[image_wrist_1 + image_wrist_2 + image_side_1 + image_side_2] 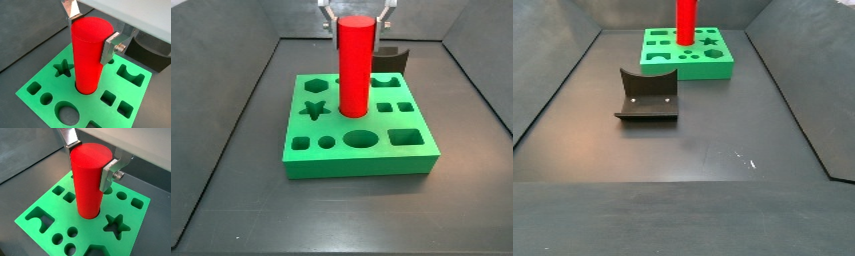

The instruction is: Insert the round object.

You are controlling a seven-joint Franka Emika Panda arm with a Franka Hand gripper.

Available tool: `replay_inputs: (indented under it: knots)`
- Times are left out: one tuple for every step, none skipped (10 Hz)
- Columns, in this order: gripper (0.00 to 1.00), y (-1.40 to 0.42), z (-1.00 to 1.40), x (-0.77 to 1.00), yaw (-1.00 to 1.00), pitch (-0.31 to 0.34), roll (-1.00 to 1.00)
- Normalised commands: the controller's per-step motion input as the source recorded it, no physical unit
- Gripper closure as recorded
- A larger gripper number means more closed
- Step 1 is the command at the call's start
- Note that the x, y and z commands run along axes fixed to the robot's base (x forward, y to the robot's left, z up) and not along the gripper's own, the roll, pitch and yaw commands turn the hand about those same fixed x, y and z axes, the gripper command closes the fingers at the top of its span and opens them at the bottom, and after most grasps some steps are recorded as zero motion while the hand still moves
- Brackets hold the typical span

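- The green block (358,140) is seen resting flat on the dark floor (687,150), its top cut with shaped holes, a star (115,224) among them.
- The round object (90,55) is held upright, its lower end seated in a round hole near the block's middle in both wrist views.
- The fixture (647,97) is stood on the floor, a short way from the block.
- The gripper (90,159) is placed above the block, closed on the cylinder's upper part, one finger (110,49) pressed to each side.
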Motion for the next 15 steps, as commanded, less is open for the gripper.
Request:
replay_inputs:
  knots:
    - [1.00,0.00,-0.11,0.00,0.00,0.000,0.00]
    - [1.00,0.00,-0.17,0.00,0.00,0.000,0.00]
    - [1.00,0.00,-0.22,0.00,-0.04,0.000,0.04]
    - [1.00,0.01,-0.33,0.00,-0.17,0.000,0.00]
    - [1.00,0.06,-0.30,-0.01,-0.16,0.000,0.01]
    - [1.00,0.07,-0.28,0.00,-0.14,0.000,0.00]
    - [1.00,0.04,-0.26,0.00,-0.13,0.000,0.00]
    - [1.00,0.08,-0.27,0.00,-0.15,0.000,0.01]
    - [1.00,0.09,-0.27,0.00,-0.14,0.000,0.01]
    - [1.00,0.10,-0.25,0.00,-0.12,0.000,0.01]
    - [1.00,0.09,-0.24,0.00,-0.07,0.000,0.02]
    - [1.00,0.09,-0.25,0.00,0.00,0.000,0.02]
    - [1.00,0.12,-0.24,0.00,0.00,0.000,0.03]
    - [1.00,0.17,-0.23,0.00,0.00,0.000,0.04]
    - [1.00,0.07,-0.11,0.00,-0.02,0.000,0.00]
